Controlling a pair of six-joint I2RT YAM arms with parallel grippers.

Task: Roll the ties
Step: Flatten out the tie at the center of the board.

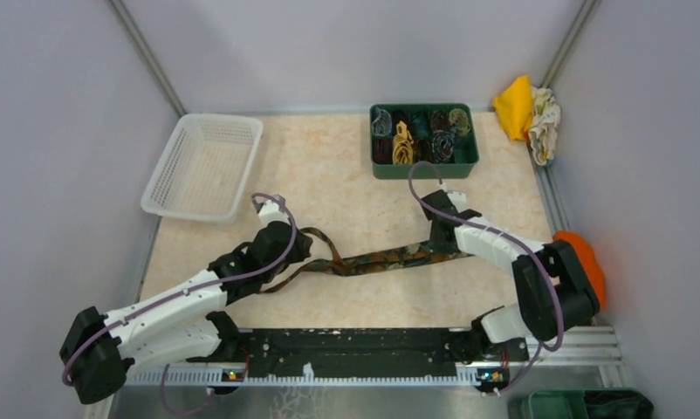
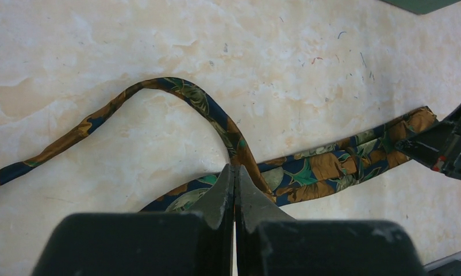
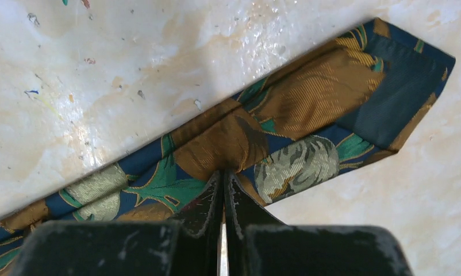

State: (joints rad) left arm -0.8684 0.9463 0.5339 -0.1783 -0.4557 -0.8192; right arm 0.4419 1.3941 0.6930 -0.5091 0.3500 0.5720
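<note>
One dark brown tie [image 1: 381, 258] with orange-gold and teal blotches lies stretched across the middle of the table. My left gripper [image 1: 307, 249] is at its narrow, looped end. In the left wrist view the jaws [image 2: 235, 168] are shut, with the narrow strand of the tie [image 2: 326, 167] running into their tips. My right gripper [image 1: 442, 249] is at the wide end. In the right wrist view its jaws [image 3: 223, 172] are shut and pinch puckered fabric of the tie [image 3: 308, 98] just short of its pointed tip. Several rolled ties fill the green box [image 1: 423, 170].
A white mesh basket [image 1: 202, 166] stands at the back left. Yellow cloth [image 1: 514, 105] and white cloth [image 1: 545, 122] lie in the back right corner, an orange lump [image 1: 591, 262] behind the right arm. Purple cables run along both arms. The right gripper's body [image 2: 446, 144] shows in the left wrist view.
</note>
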